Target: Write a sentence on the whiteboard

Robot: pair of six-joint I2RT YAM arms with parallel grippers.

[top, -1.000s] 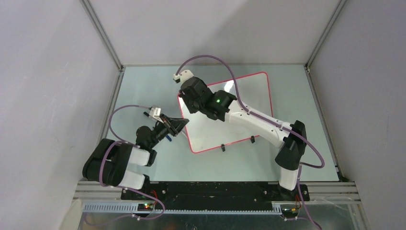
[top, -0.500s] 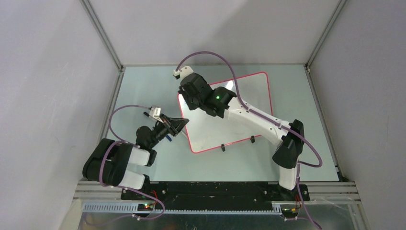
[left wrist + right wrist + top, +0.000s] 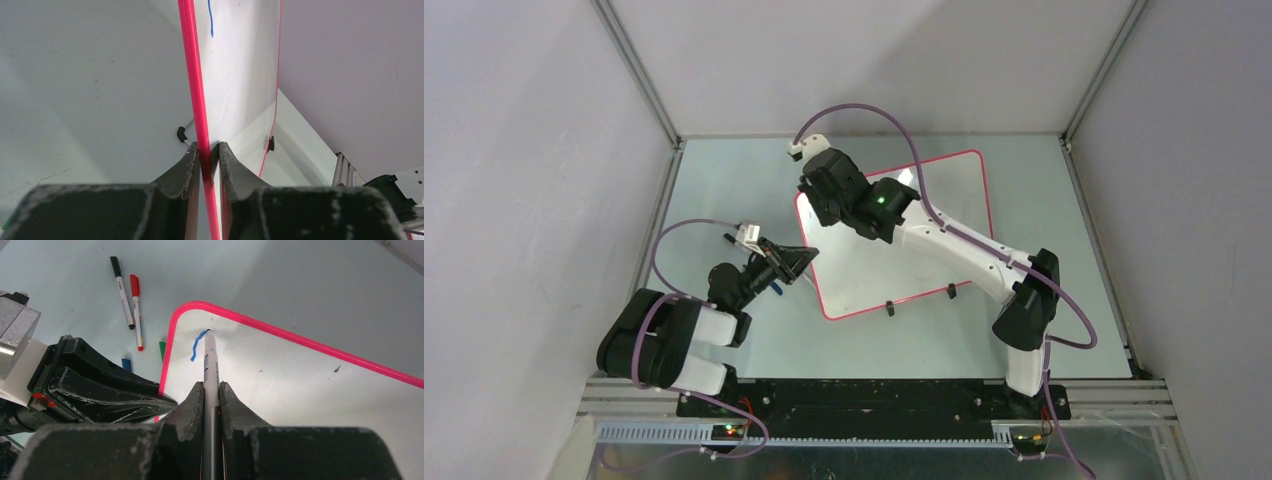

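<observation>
The whiteboard point(image 3: 944, 215) lies on the table, white with a red-pink frame and two black clip feet. My left gripper point(image 3: 796, 262) is shut on its left edge; in the left wrist view the jaws point(image 3: 209, 150) clamp the pink frame point(image 3: 192, 75). My right gripper point(image 3: 212, 387) is shut on a blue marker point(image 3: 210, 365), tip touching the board near its far left corner. The sentence point(image 3: 198, 344) is only one short blue stroke there. The stroke also shows in the left wrist view point(image 3: 210, 20). In the top view the right gripper point(image 3: 819, 200) hides the stroke.
A black marker point(image 3: 121, 290) and a red marker point(image 3: 136, 307) lie on the table left of the board. A green cap point(image 3: 162, 347) and a blue cap point(image 3: 126, 364) lie near them. Grey enclosure walls surround the table.
My right gripper has moved a little toward the far edge of the board with the marker. The left arm has not moved.
</observation>
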